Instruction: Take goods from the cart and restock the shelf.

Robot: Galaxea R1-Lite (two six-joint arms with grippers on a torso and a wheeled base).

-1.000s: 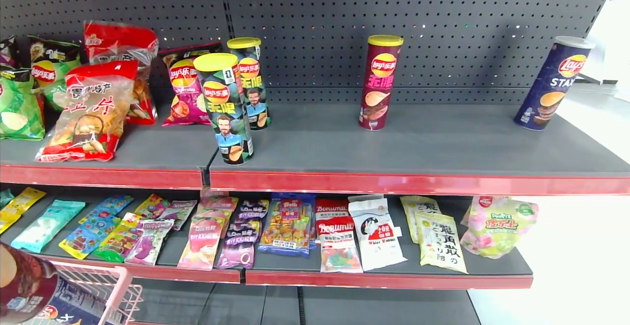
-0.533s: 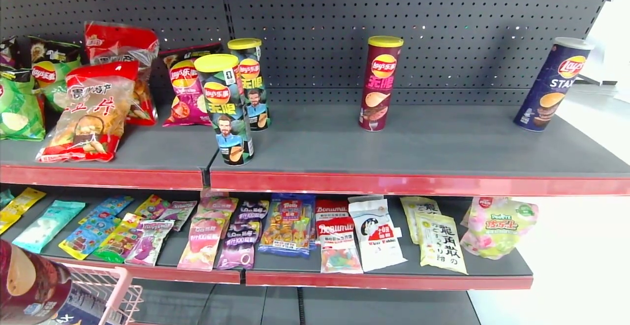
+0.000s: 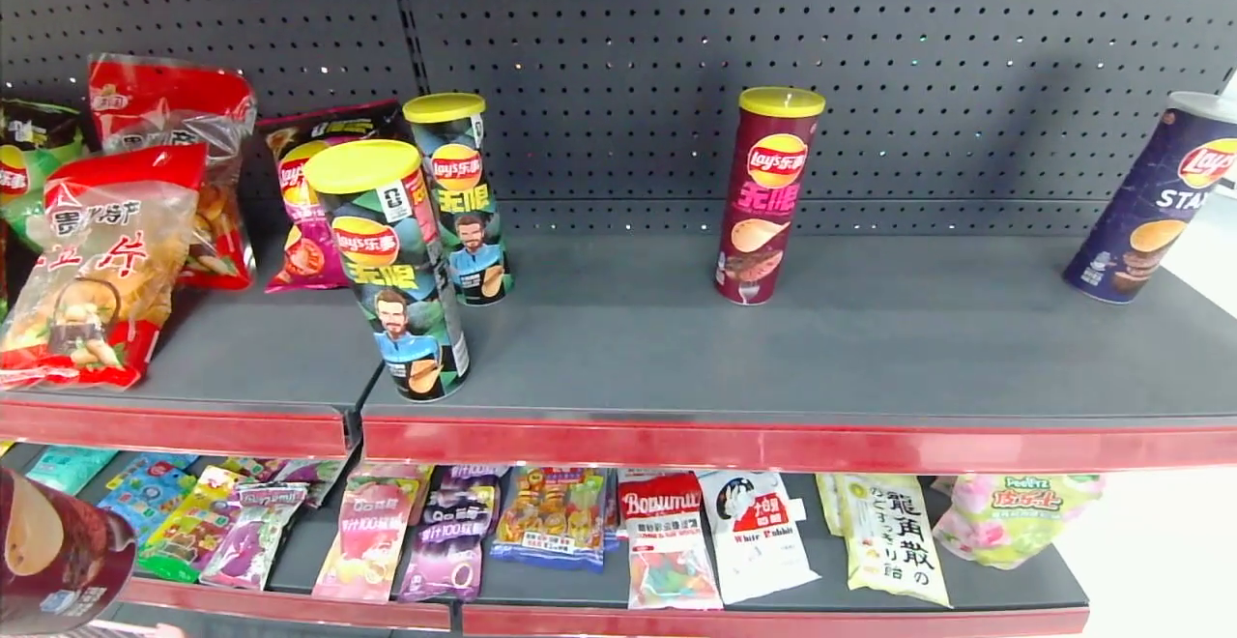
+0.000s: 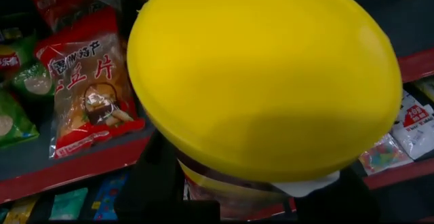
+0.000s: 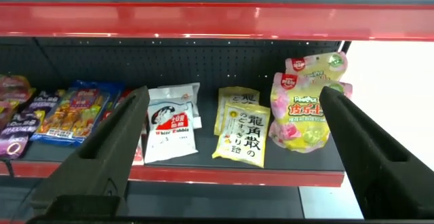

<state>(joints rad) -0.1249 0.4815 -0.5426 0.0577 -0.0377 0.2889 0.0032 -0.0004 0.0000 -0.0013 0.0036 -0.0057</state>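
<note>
A maroon chip can [image 3: 53,556] with a yellow lid [image 4: 264,75] sits in my left gripper [image 4: 251,190], whose black fingers [image 4: 152,183] press against its sides. In the head view it hangs at the lower left, in front of the lower shelf [image 3: 290,561]. The upper shelf [image 3: 773,358] carries a matching maroon can [image 3: 768,198], two dark-green cans [image 3: 391,271] and a blue can [image 3: 1150,203] at the far right. My right gripper [image 5: 230,163] stands wide open, holding nothing, level with the lower shelf's candy packs [image 5: 169,129].
Chip bags [image 3: 97,261] crowd the upper shelf's left end. Bare shelf board lies between the dark-green cans and the blue can. Candy bags [image 3: 667,532] line the lower shelf. A sliver of the pink cart rim [image 3: 126,629] shows at the bottom left.
The camera has moved nearer, so the shelves look bigger and lower and the pink cart has almost left the picture. The held maroon can stayed at about the same height.
</note>
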